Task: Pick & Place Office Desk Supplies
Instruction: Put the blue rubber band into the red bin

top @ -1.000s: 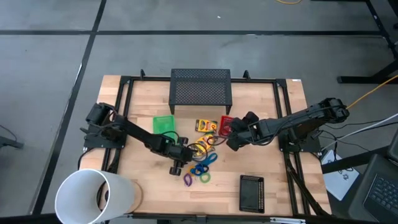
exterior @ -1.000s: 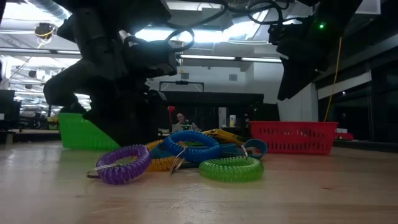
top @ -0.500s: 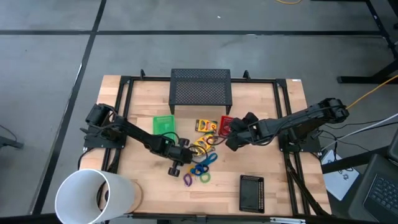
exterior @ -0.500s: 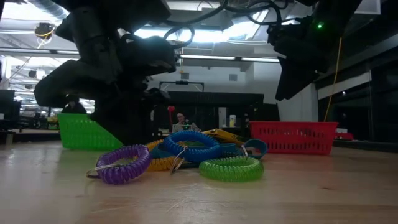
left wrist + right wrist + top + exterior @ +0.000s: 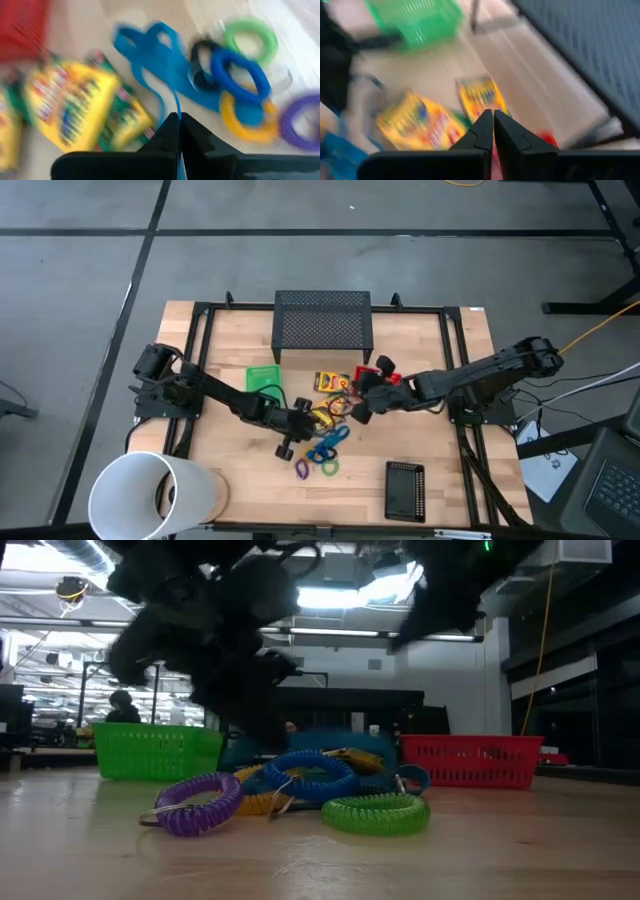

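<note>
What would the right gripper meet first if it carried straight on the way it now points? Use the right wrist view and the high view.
Probably a yellow crayon box: in its wrist view the right gripper, fingers shut, points at it, lying on the table. The picture is blurred and depth unclear, so this is a best guess.

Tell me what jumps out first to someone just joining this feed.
A bright tangle of supplies lies mid-table: coiled rings, purple, blue and green, heaped beside yellow crayon boxes. Both dark arms lean over that pile, the left gripper shut on the blue cord, the right gripper shut above the crayon boxes. A big white cylinder fills the table's near left corner.
</note>
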